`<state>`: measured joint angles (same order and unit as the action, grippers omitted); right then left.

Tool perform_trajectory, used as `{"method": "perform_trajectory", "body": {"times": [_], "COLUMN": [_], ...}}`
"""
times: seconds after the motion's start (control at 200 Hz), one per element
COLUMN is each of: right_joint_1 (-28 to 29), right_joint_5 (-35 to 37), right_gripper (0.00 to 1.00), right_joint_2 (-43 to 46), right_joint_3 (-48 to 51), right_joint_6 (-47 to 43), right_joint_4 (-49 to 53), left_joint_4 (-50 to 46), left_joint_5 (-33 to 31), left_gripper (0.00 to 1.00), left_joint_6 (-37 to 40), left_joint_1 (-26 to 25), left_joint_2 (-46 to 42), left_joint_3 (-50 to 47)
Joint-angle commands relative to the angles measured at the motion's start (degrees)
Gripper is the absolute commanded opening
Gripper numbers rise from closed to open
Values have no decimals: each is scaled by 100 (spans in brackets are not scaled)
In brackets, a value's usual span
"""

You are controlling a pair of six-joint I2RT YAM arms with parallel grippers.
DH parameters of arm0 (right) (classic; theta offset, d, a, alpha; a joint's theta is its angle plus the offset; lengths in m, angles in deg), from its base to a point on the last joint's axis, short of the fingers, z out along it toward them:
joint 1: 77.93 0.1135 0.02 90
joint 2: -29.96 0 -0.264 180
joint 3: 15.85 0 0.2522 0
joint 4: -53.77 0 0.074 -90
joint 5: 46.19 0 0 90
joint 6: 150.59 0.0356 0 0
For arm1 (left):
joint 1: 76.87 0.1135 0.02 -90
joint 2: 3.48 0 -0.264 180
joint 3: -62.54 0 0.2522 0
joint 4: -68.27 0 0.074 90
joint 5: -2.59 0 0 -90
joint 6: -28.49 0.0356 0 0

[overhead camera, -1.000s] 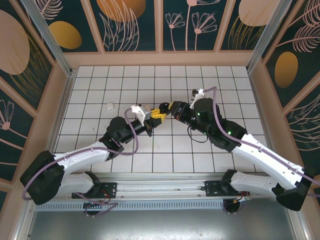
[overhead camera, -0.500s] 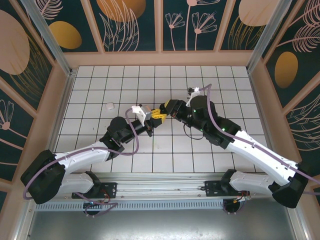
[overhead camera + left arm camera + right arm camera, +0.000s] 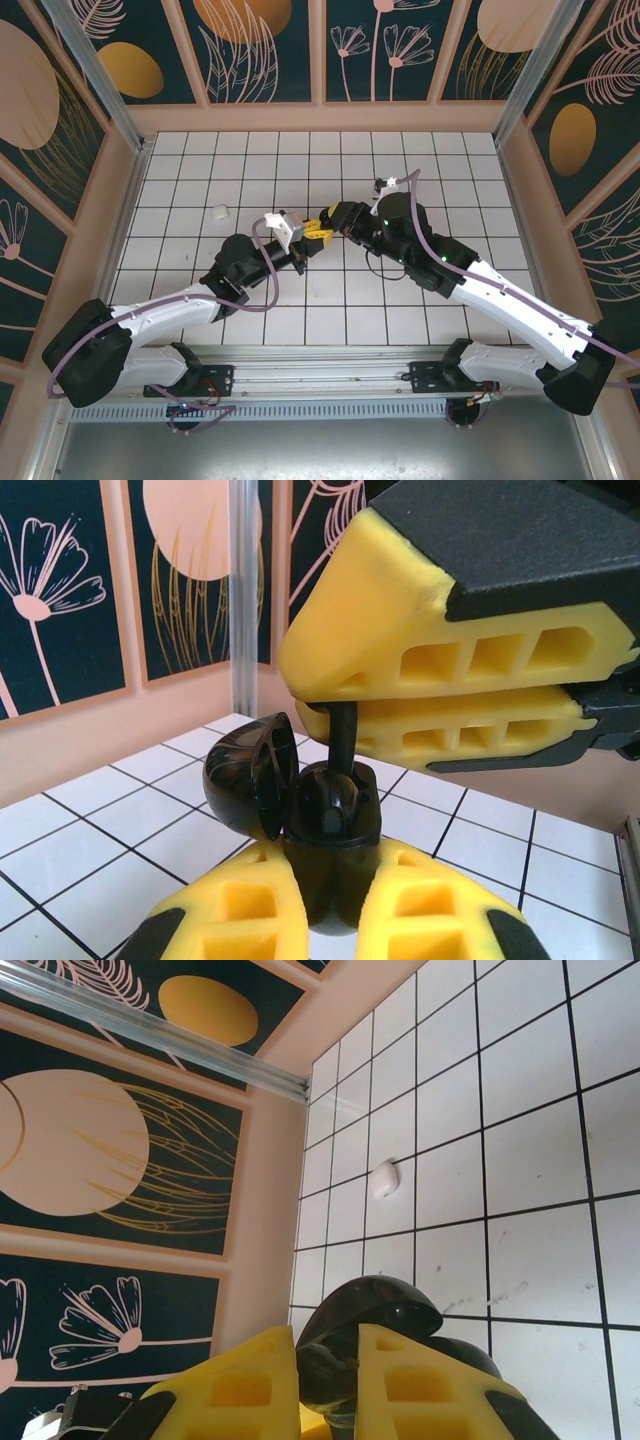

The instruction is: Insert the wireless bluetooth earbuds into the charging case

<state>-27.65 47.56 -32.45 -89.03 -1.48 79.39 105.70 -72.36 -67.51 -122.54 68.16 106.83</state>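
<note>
A small whitish piece (image 3: pixel 218 211) lies alone on the tiles at left centre, well apart from both arms. My left gripper (image 3: pixel 325 920) is clamped on the black charging case (image 3: pixel 325 830), held upright with its lid (image 3: pixel 248 775) swung open to offer the socket. From the upper right, my right gripper (image 3: pixel 312 698) pinches a black earbud (image 3: pixel 343 735) by its stem, lower end at that opening.

No text, brand, number or sign can be read. The wall panels (image 3: pixel 240 50) around the worktop (image 3: pixel 250 160) carry only drawn plants and large round shapes.
</note>
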Motion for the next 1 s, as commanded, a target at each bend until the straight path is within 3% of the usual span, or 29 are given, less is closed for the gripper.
{"method": "perform_trajectory", "body": {"times": [0.0, 0.996], "right_joint_1": [-1, -132], "right_joint_5": [157, 348], "right_gripper": [14, 18], "right_joint_2": [117, -312], "right_joint_3": [98, -178], "right_joint_6": [64, -101], "right_joint_4": [167, 1090], "left_joint_4": [311, 326], "left_joint_5": [-45, 9], "left_gripper": [0, 0], "left_joint_6": [91, 176], "left_joint_1": [-4, -6], "left_joint_2": [-154, -431], "left_joint_3": [-35, -165]}}
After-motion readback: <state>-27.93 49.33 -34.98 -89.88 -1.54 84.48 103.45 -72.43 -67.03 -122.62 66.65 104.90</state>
